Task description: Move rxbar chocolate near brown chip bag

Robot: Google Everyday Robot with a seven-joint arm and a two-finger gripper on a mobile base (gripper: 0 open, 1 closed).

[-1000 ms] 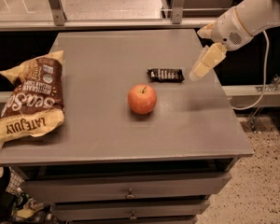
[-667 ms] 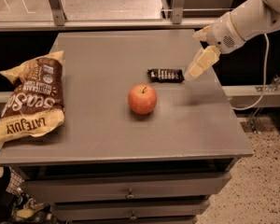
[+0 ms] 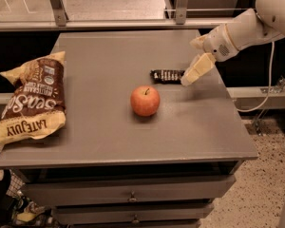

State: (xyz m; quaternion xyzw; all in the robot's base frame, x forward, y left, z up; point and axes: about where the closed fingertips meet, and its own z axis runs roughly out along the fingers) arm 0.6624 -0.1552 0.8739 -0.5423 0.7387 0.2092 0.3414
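The rxbar chocolate, a small flat black bar, lies on the grey table right of centre. The brown chip bag, dark brown with yellow ends, lies at the table's left edge. My gripper hangs from the arm coming in from the upper right. Its tip is right at the bar's right end, low over the table.
A red apple stands in the middle of the table, just in front of the bar and between it and the bag. Drawers run under the tabletop. A metal rail runs behind the table.
My gripper has moved left and down, from a spot right of the bar to its right end. The bar, the apple and the bag have not moved.
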